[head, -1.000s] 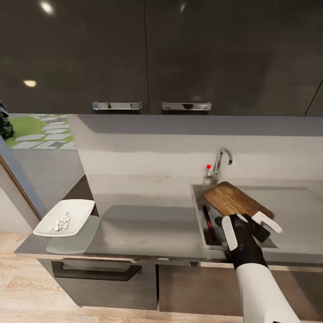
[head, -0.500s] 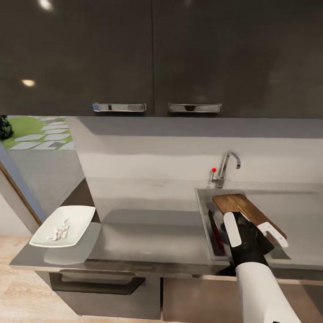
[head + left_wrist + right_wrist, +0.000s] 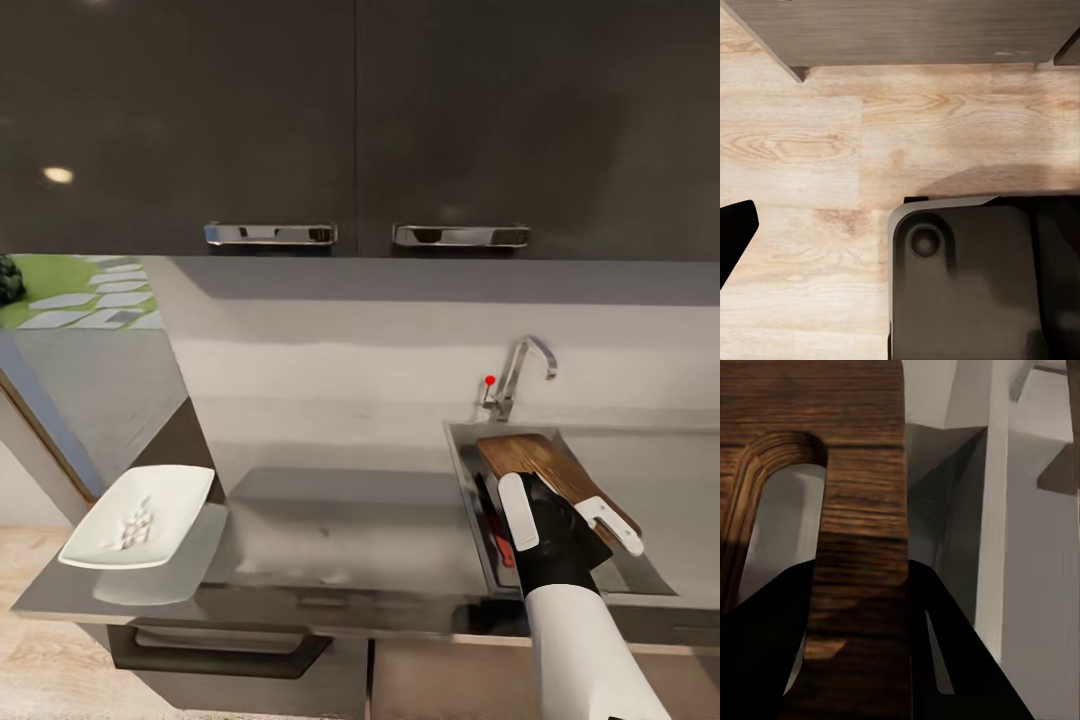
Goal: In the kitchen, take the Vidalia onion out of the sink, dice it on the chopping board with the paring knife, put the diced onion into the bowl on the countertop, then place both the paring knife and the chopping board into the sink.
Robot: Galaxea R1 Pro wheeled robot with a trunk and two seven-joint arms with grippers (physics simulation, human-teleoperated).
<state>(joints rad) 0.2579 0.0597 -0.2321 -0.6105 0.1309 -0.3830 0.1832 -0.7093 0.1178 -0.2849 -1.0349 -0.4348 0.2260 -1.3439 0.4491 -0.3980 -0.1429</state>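
Right hand holds chopping board in sink.
Bowl (image 3: 137,515) with diced onion (image 3: 131,525) sits at worktop (image 3: 340,530) left edge. Sink (image 3: 466,470) at the right end: paring knife (image 3: 497,535) lies along its left wall, chopping board (image 3: 535,460) tilted inside. Right hand (image 3: 570,515) clamps the board's near end by the slot (image 3: 776,510). Left hand: can't tell; its wrist view shows wood floor (image 3: 802,150).
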